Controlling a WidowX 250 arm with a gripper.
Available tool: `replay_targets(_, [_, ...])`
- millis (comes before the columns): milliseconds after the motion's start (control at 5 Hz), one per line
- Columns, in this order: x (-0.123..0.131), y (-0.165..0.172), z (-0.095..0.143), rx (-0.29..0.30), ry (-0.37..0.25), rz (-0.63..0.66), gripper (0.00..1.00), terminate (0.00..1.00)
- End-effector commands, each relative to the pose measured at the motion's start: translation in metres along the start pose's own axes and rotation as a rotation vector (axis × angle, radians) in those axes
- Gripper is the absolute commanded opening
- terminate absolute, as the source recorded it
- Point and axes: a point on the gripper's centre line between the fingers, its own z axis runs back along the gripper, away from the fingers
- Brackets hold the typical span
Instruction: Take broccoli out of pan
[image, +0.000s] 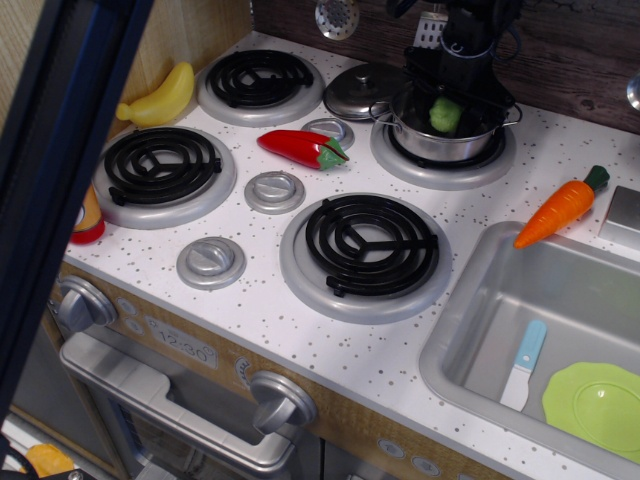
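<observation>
The light-green broccoli (445, 113) sits inside the small shiny steel pan (443, 140), which stands on the back right burner. My black gripper (449, 98) hangs at a tilt into the pan's mouth, its fingers low beside the broccoli. The dark fingers blend with the pan's shadow, so I cannot tell whether they touch or clamp the broccoli. The gripper's body hides the pan's far rim.
A domed steel lid (362, 90) lies left of the pan, with a red pepper (302, 148) in front of it. A carrot (562, 207) lies to the right, by the sink (470, 340) holding a lime-green plate (594, 396) and a spatula (524, 363). A banana (160, 98) lies far left.
</observation>
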Motion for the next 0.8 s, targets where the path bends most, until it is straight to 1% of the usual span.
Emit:
replay_targets(0, [0.025,0.008,0.069,0.034,-0.072,0.066,0.00,0.00])
replay_targets(200, [0.006,0.010,0.078,0.109,-0.060,0.102,0.00,0.00])
replay_targets(400, [-0.005,0.021,0.096,0.193,-0.043,0.104,0.00,0.00])
replay_targets(600, [-0.021,0.024,0.105,0.217,-0.018,0.135,0.00,0.00])
